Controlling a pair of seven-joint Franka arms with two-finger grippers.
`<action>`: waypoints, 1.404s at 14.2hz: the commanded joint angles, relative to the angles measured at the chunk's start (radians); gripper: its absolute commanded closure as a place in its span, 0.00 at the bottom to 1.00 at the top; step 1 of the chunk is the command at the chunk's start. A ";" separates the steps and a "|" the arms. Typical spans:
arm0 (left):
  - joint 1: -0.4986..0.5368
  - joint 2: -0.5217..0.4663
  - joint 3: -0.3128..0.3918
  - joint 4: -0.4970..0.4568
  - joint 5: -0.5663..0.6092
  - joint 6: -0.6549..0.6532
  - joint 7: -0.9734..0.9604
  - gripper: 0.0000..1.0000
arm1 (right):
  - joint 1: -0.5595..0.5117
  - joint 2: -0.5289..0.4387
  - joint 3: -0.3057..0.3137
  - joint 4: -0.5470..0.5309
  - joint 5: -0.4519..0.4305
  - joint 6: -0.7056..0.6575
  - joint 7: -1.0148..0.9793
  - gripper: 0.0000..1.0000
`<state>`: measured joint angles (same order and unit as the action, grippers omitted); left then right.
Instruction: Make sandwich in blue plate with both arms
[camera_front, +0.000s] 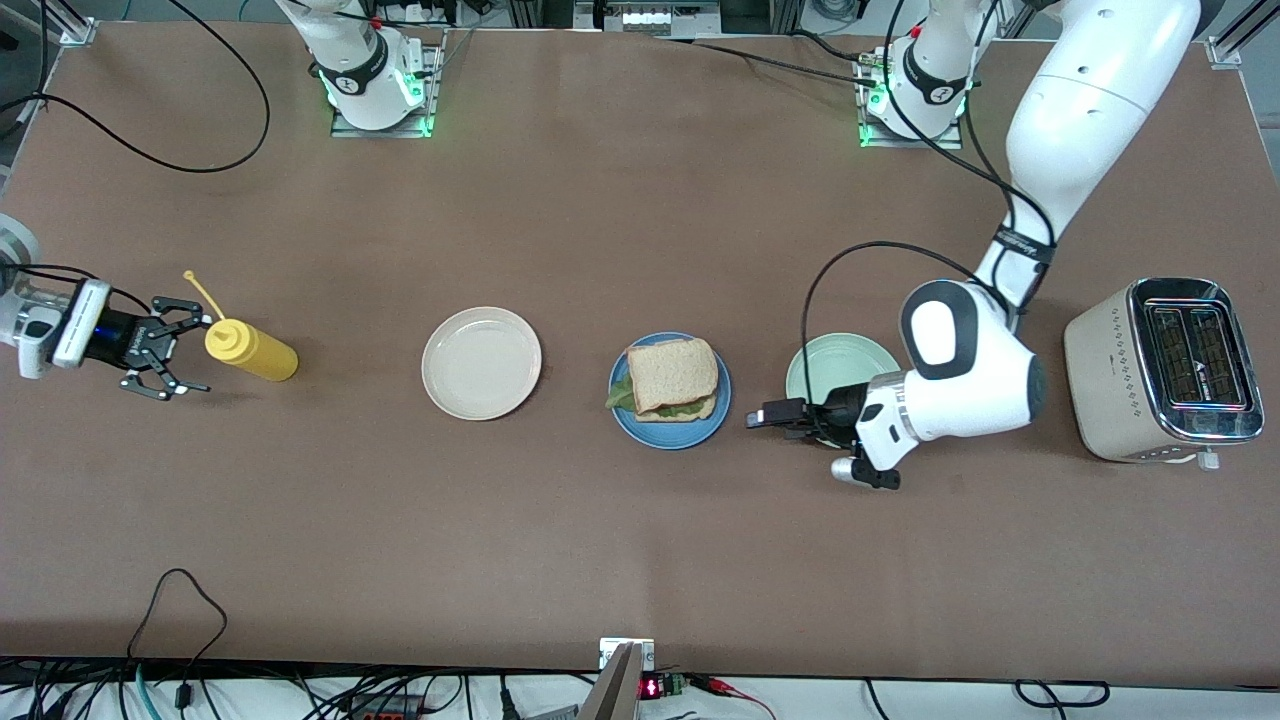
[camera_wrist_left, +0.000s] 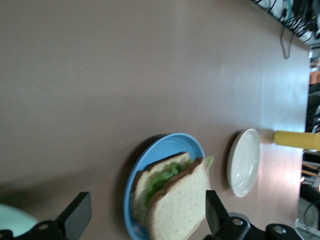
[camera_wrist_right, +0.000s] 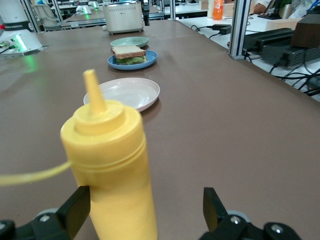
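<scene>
Blue plate (camera_front: 625, 422), tan bread and green lettuce sandwich (camera_front: 671, 378), yellow mustard bottle (camera_front: 252, 350), brown table (camera_front: 600, 200).

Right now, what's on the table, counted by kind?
Plates: 3 (cream plate, blue plate, green plate)
Sandwich: 1
Mustard bottle: 1
Toaster: 1
Total: 6

Bright even overhead light, soft short shadows, left wrist view slightly blurred

Left hand (camera_front: 765, 418), right hand (camera_front: 192, 353): both open.
</scene>
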<state>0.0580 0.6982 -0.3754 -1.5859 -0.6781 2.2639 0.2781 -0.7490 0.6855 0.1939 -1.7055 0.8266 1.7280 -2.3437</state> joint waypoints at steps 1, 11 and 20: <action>-0.004 -0.081 0.058 -0.016 0.127 -0.108 -0.014 0.00 | -0.006 -0.041 0.001 0.007 -0.012 -0.018 0.032 0.00; -0.113 -0.347 0.349 0.000 0.549 -0.297 -0.086 0.00 | 0.022 -0.234 -0.008 0.133 -0.199 -0.037 0.392 0.00; -0.017 -0.575 0.365 0.101 0.629 -0.682 -0.292 0.00 | 0.438 -0.615 -0.114 0.133 -0.588 -0.048 1.183 0.00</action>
<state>-0.0016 0.1698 0.0358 -1.4442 -0.0740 1.6101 0.0354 -0.4305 0.1571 0.1329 -1.5456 0.3256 1.6935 -1.3235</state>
